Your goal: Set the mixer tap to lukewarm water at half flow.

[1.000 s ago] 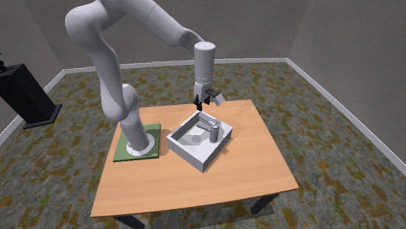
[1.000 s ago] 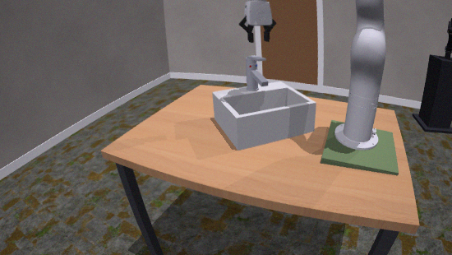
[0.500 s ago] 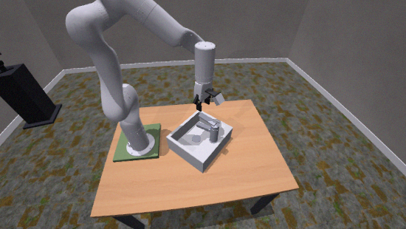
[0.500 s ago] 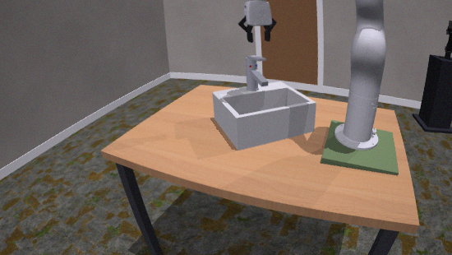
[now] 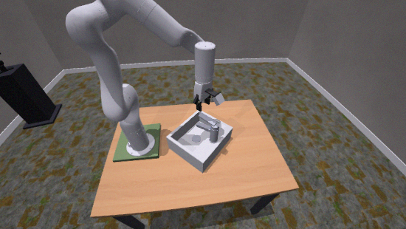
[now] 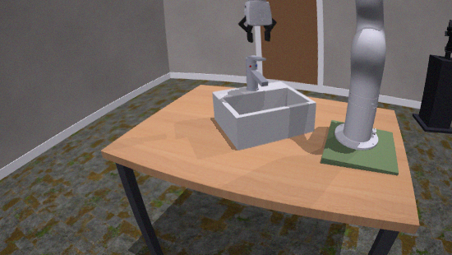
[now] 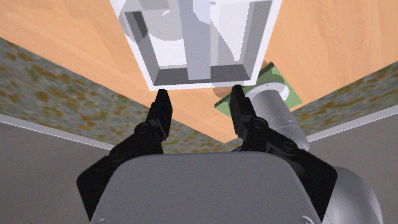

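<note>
The grey mixer tap (image 5: 213, 132) stands at the rim of a grey basin (image 5: 200, 141) on the wooden table. Its lever (image 5: 207, 120) lies roughly along the spout and looks low. In the exterior view the lever (image 6: 255, 59) tops the tap, with a red dot (image 6: 250, 66) on the side of the body. My gripper (image 5: 204, 100) hangs above the tap, pointing down, open and empty, well clear of the lever. It also shows in the exterior view (image 6: 257, 36). In the wrist view the open fingers frame the basin's edge, with the lever (image 7: 198, 42) below.
My arm's base (image 5: 139, 145) stands on a green plate (image 5: 137, 143) left of the basin. A black stand (image 5: 26, 97) is on the floor at the far left. The table edge runs close behind the basin.
</note>
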Action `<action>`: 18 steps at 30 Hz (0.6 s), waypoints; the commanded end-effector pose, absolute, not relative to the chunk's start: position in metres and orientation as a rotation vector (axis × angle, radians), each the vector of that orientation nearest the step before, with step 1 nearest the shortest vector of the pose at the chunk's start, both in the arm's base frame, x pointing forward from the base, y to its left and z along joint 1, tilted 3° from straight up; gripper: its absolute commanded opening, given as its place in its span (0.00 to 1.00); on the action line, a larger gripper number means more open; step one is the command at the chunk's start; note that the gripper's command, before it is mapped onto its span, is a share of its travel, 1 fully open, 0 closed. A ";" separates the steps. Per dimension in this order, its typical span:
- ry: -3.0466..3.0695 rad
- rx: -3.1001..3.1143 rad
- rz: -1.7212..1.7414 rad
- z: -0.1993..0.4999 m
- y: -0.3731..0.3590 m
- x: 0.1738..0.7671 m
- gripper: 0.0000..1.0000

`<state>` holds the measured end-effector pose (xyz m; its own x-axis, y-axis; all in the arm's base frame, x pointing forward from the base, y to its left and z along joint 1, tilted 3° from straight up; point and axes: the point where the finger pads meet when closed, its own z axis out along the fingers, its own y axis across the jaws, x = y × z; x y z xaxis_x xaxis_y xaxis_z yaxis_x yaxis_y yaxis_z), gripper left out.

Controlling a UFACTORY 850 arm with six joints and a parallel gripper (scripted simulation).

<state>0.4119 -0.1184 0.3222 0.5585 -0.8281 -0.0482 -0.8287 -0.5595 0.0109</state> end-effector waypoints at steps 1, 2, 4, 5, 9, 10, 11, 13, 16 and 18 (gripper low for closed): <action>1.468 -2.761 0.072 0.323 -0.119 0.413 0.73; 1.468 -2.761 0.072 0.323 -0.119 0.413 0.73; 1.468 -2.761 0.072 0.323 -0.119 0.413 0.73; 1.468 -2.761 0.072 0.322 -0.119 0.413 0.73; 1.468 -2.761 0.072 0.321 -0.118 0.412 0.73; 1.468 -2.762 0.072 0.320 -0.118 0.412 0.73; 1.469 -2.762 0.072 0.319 -0.118 0.412 0.73; 1.469 -2.762 0.072 0.317 -0.118 0.412 0.73; 1.469 -2.762 0.072 0.315 -0.118 0.412 0.73; 1.469 -2.762 0.072 0.314 -0.118 0.412 0.73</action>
<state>0.4116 -0.1180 0.3152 0.5582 -0.8283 -0.0482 -0.8289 -0.5593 0.0115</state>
